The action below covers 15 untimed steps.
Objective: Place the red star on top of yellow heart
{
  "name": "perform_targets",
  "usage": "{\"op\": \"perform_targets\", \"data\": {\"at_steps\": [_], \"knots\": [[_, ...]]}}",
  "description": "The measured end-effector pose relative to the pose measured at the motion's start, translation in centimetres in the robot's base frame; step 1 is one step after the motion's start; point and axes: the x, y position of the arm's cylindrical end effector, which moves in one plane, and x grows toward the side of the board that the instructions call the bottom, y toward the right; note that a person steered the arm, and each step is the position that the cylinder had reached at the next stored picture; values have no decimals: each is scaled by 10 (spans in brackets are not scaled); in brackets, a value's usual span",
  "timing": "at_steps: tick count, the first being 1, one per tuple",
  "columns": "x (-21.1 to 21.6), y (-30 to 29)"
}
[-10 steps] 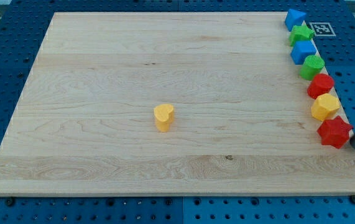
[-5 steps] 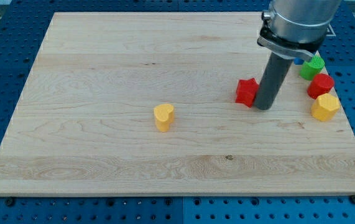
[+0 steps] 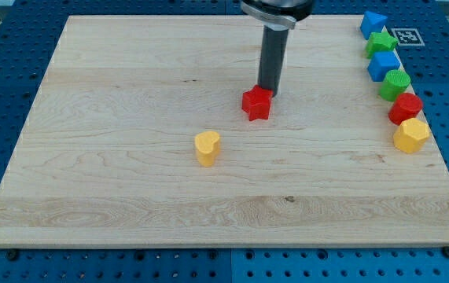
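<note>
The red star (image 3: 257,103) lies on the wooden board (image 3: 130,86), a little right of the middle. The yellow heart (image 3: 207,147) stands below and to the left of it, a short gap apart. My tip (image 3: 269,89) touches the star's upper right side, on the side away from the heart. The dark rod rises from there to the view's top edge.
A column of blocks runs down the board's right edge: a blue block (image 3: 373,23), a green star (image 3: 381,42), a blue block (image 3: 383,64), a green block (image 3: 395,82), a red block (image 3: 406,107) and a yellow block (image 3: 411,135).
The red star has been pushed from the board's right edge leftwards and upwards towards the middle. My tip has moved with it and now sits at its upper right.
</note>
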Motion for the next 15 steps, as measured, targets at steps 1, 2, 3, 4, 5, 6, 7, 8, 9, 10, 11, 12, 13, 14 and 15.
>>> {"op": "perform_targets", "data": {"at_steps": [1,2,3,4,5,6,7,8,9,10,11,12,13,14,15], "knots": [[12,0],[28,-3],[44,-11],[47,9],[48,31],[59,10],[64,-30],[64,-41],[64,-40],[81,-29],[106,-27],[107,-27],[95,-43],[77,-60],[74,-59]]}}
